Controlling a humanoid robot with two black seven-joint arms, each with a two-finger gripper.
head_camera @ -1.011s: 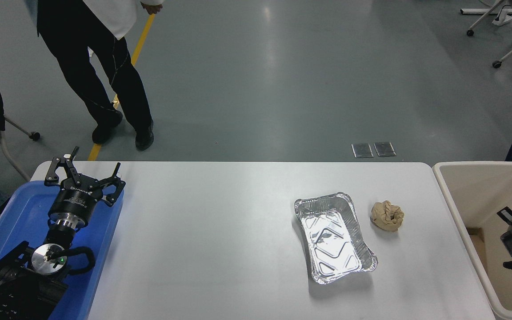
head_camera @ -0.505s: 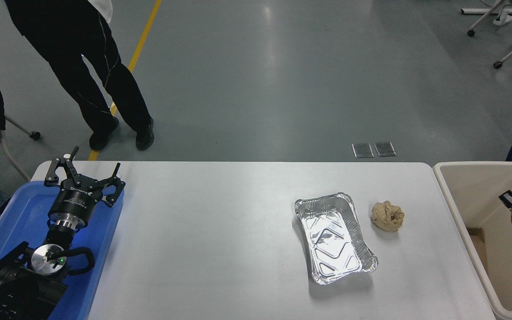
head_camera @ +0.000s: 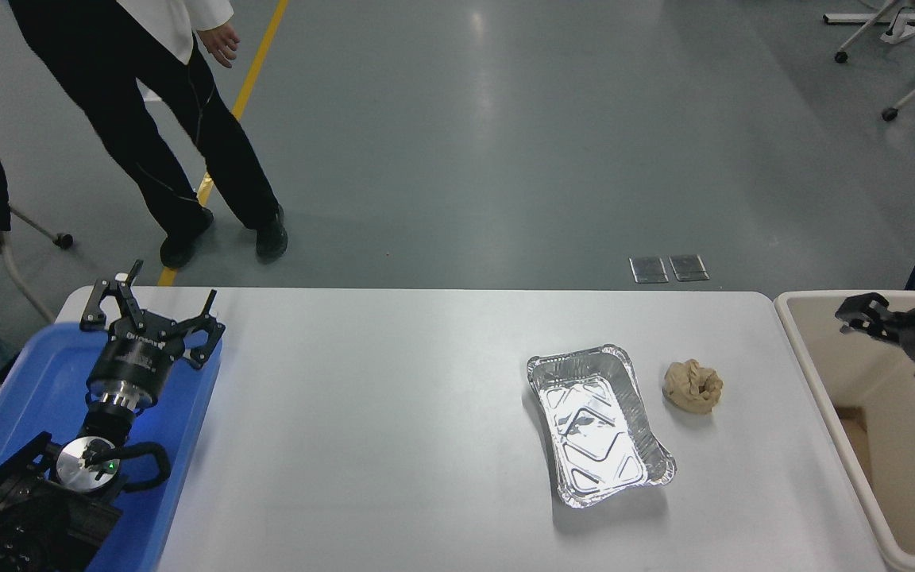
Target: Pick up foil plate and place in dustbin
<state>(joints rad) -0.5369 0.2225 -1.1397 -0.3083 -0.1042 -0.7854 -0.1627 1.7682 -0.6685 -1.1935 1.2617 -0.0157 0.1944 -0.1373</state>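
Right end effector [head_camera: 862, 316] hangs over the dustbin [head_camera: 797, 334] at the right edge – can't tell if its fingers are spread or clenched. Foil plate [head_camera: 599, 424] sits flat on the white worktop [head_camera: 394, 413], well apart from it, crumpled paper ball [head_camera: 693, 385] just beside. Left end effector [head_camera: 152, 314] is parked, fingers spread, over the blue tray [head_camera: 28, 381].

Glossy grey floor [head_camera: 505, 159] with yellow line [head_camera: 255, 56], wheeled chair legs [head_camera: 894, 71] at far right.
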